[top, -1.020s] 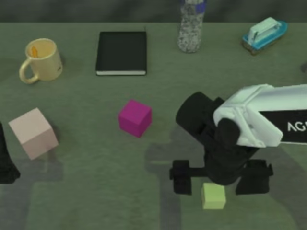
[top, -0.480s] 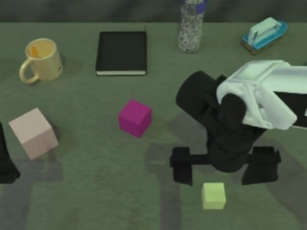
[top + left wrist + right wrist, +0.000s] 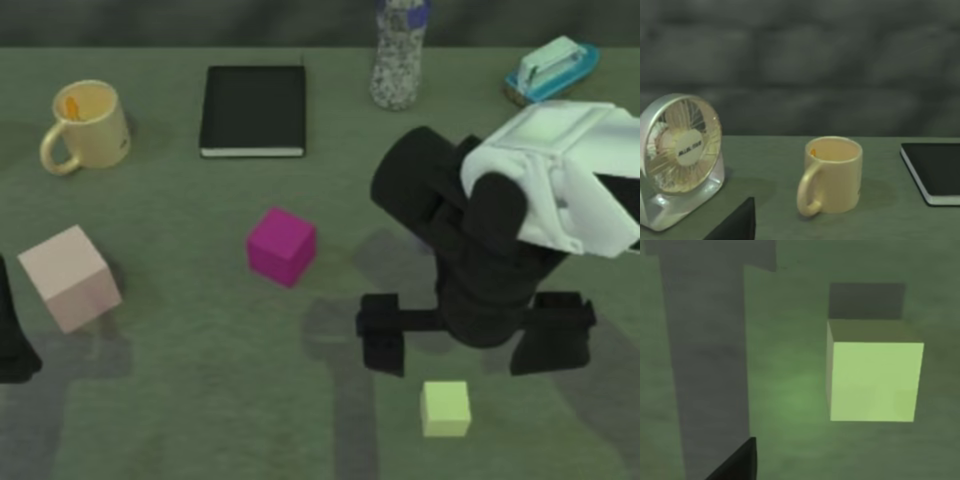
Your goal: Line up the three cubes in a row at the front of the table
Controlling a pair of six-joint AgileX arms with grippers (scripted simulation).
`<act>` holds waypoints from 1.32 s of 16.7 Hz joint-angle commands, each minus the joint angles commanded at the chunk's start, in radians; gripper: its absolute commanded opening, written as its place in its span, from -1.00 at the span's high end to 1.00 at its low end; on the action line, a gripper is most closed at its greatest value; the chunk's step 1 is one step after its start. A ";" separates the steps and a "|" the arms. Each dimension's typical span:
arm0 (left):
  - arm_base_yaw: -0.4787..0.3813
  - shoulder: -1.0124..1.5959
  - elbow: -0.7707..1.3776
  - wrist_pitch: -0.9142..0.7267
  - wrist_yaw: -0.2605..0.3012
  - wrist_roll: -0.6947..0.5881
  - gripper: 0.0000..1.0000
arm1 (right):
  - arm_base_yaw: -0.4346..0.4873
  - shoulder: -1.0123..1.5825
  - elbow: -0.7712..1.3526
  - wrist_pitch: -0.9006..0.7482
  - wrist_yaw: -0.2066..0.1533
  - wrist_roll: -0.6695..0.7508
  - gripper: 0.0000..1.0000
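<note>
1. The right claw (image 3: 475,345) has risen and drawn back from the small pale yellow-green cube (image 3: 445,408), fingers spread wide, holding nothing.
2. That cube sits alone on the dull dark green felt-like table (image 3: 200,400), near the front, right of centre, just in front of the claw.
3. The mid-sized magenta cube (image 3: 282,246) lies near the table's centre, well apart to the left.
4. The large pale pink cube (image 3: 70,277) rests at the left side.
5. The left claw (image 3: 12,345) is parked at the left edge; I cannot tell its finger state.
</note>
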State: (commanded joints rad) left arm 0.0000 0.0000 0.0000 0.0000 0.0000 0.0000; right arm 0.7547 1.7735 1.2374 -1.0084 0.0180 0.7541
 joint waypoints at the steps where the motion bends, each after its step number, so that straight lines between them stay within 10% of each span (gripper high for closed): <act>1: -0.001 0.008 0.009 -0.004 0.000 0.000 -1.00 | -0.001 -0.007 -0.002 0.004 0.000 -0.004 -1.00; 11: -0.120 0.558 0.498 -0.317 0.007 0.002 -1.00 | -0.093 -0.450 -0.170 0.251 0.006 -0.204 -1.00; 22: -0.360 1.677 1.433 -0.941 0.020 0.019 -1.00 | -0.429 -1.280 -0.742 0.709 -0.005 -0.551 -1.00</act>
State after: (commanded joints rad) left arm -0.3598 1.6771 1.4332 -0.9414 0.0196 0.0195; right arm 0.3253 0.4937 0.4951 -0.2993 0.0127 0.2035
